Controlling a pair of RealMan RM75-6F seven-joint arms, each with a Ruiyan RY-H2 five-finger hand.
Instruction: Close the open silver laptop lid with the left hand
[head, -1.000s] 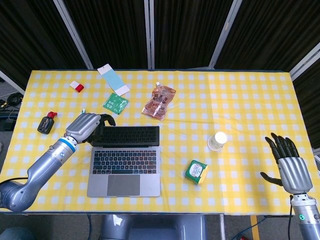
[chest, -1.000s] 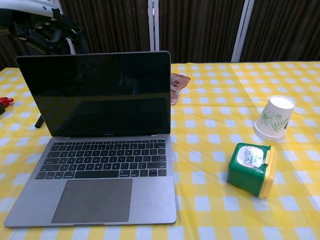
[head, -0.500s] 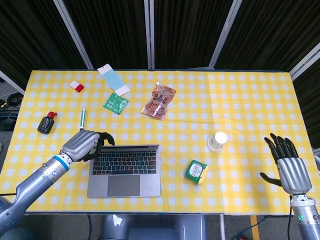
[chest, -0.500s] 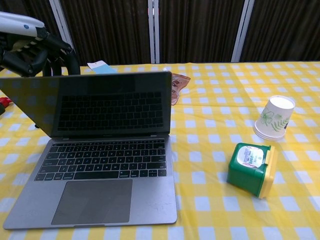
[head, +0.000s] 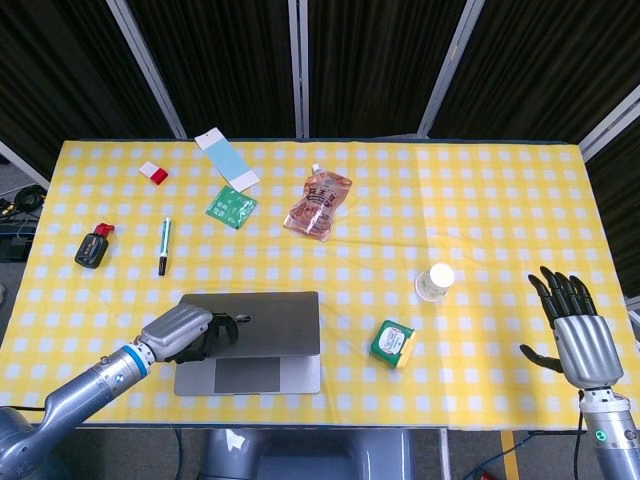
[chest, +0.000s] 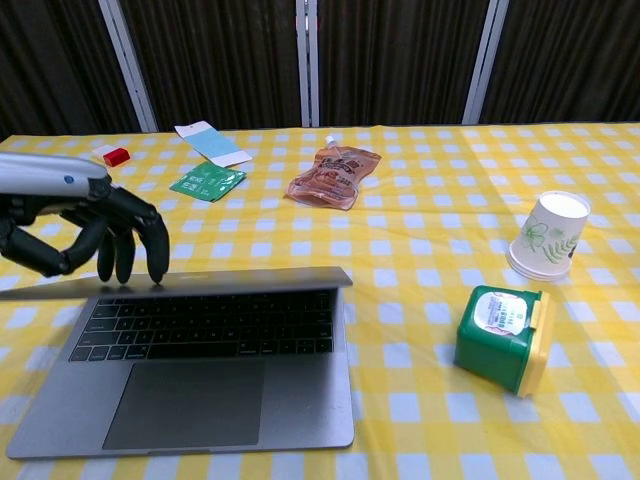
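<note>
The silver laptop (head: 249, 343) lies near the table's front left. Its lid (head: 268, 321) is tilted far down over the keyboard (chest: 205, 323), with a narrow wedge still open in the chest view. My left hand (head: 186, 332) is at the lid's left part. Its curved fingers (chest: 128, 243) press their tips on the lid's top face (chest: 240, 281). It holds nothing. My right hand (head: 574, 326) hovers at the table's front right edge with its fingers spread, far from the laptop.
A green box (chest: 503, 336) and a paper cup (chest: 546, 236) stand right of the laptop. Behind it lie a snack pouch (head: 319, 202), a green packet (head: 231, 207), a blue card (head: 226, 157), a pen (head: 163, 245) and a black bottle (head: 92, 246).
The lid has swung from upright to nearly flat over the keyboard. My left hand has come back toward me and down with it. The right hand has stayed put.
</note>
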